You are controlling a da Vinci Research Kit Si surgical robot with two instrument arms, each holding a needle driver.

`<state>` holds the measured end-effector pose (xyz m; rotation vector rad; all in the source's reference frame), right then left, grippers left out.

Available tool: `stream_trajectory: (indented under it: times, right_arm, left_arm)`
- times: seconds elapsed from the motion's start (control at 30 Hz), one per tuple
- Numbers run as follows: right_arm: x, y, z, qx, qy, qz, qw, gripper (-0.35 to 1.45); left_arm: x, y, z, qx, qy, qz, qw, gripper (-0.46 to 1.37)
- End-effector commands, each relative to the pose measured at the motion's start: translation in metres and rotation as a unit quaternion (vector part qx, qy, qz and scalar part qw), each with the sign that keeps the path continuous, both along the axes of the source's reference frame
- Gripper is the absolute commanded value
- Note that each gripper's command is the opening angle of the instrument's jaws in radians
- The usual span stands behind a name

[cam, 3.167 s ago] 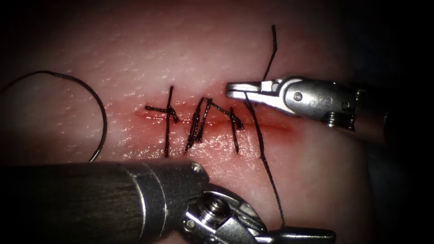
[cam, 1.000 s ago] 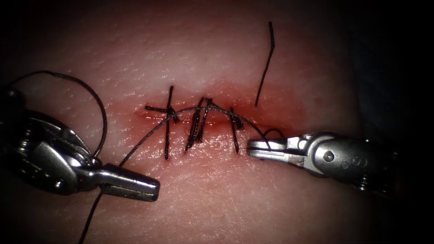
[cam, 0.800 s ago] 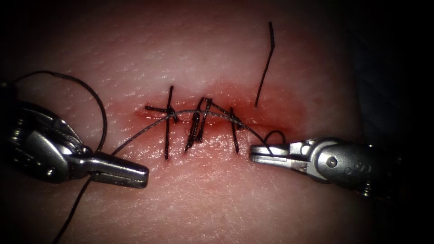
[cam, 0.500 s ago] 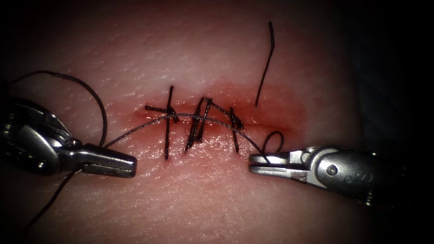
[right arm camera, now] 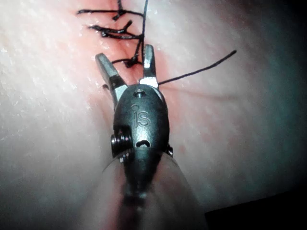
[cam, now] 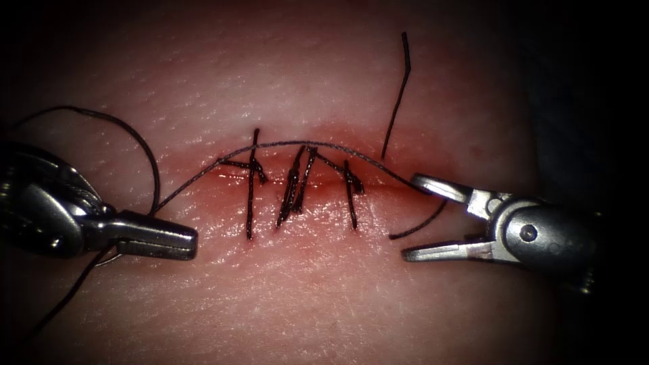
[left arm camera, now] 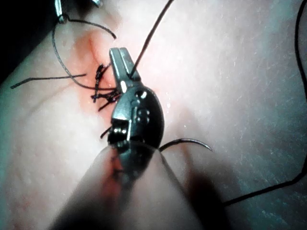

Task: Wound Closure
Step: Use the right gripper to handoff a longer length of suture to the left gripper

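Note:
My left tool (cam: pixel 172 240) (left arm camera: pixel 119 62) lies left of the cut (cam: pixel 399 189) with its jaws shut on the thread (cam: pixel 203 177). From there the thread arches over several dark stitches (cam: pixel 297 186) (right arm camera: pixel 115 31) to the cut's right end. There my right tool (cam: pixel 416 217) (right arm camera: pixel 124 55) stands open and holds nothing. A short curved thread end (cam: pixel 422 225) (right arm camera: pixel 196 71) lies free between its jaws. A thin curved piece (left arm camera: pixel 189 140) that looks like the needle rests on the tissue by the left tool's wrist, held by neither tool.
A loose thread loop (cam: pixel 145 152) curls on the tissue (cam: pixel 304 81) above the left tool. Another thread end (cam: pixel 399 94) lies above the cut's right end. Red fluid stains the tissue along the cut. The thread's tail (cam: pixel 61 304) trails down from the left jaws.
The right tool's jaws have opened and let go of the short thread end. The thread now arches higher over the stitches, and the small loop at the right end has pulled out.

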<state>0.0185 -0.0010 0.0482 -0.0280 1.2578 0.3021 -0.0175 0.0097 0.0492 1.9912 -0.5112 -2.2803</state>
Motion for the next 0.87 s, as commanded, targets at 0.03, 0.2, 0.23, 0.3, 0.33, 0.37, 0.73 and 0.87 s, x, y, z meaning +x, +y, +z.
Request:
stream_trajectory:
  times: [0.03,0.2,0.23,0.3,0.33,0.37,0.73,0.87]
  right_arm:
    - [-0.0002,0.0001,-0.0002,0.002,-0.002,0.001,1.000,1.21]
    - [-0.0011,0.0007,-0.0008,0.006,-0.009,0.009,1.000,1.23]
    - [-0.0013,0.0009,-0.0010,0.007,-0.012,0.013,1.000,1.25]
    - [-0.0015,0.0011,-0.0011,0.008,-0.014,0.015,1.000,1.25]
    - [-0.0017,0.0013,-0.0013,0.009,-0.013,0.017,1.000,1.26]
    - [-0.0018,0.0014,-0.0014,0.012,-0.013,0.020,1.000,1.27]
    - [-0.0017,0.0015,-0.0014,0.008,-0.015,0.028,0.999,1.31]
    - [-0.0016,0.0015,-0.0014,0.008,-0.014,0.029,0.999,1.31]
  left_arm:
    - [0.0000,0.0000,0.0001,-0.001,0.000,0.001,1.0000,-0.35]
    - [-0.0002,-0.0001,0.0003,-0.002,0.001,0.000,1.0000,-0.35]
    - [-0.0003,-0.0001,0.0004,-0.002,0.001,0.000,1.0000,-0.35]
    - [-0.0004,-0.0001,0.0004,-0.002,0.001,0.000,1.0000,-0.35]
    - [-0.0005,-0.0001,0.0004,-0.002,0.001,-0.001,1.0000,-0.35]
    - [-0.0006,-0.0001,0.0004,-0.002,0.002,-0.001,1.0000,-0.35]
    - [-0.0014,-0.0002,0.0004,-0.002,0.003,-0.004,1.0000,-0.35]
    - [-0.0014,-0.0002,0.0003,-0.002,0.001,-0.003,1.0000,-0.35]
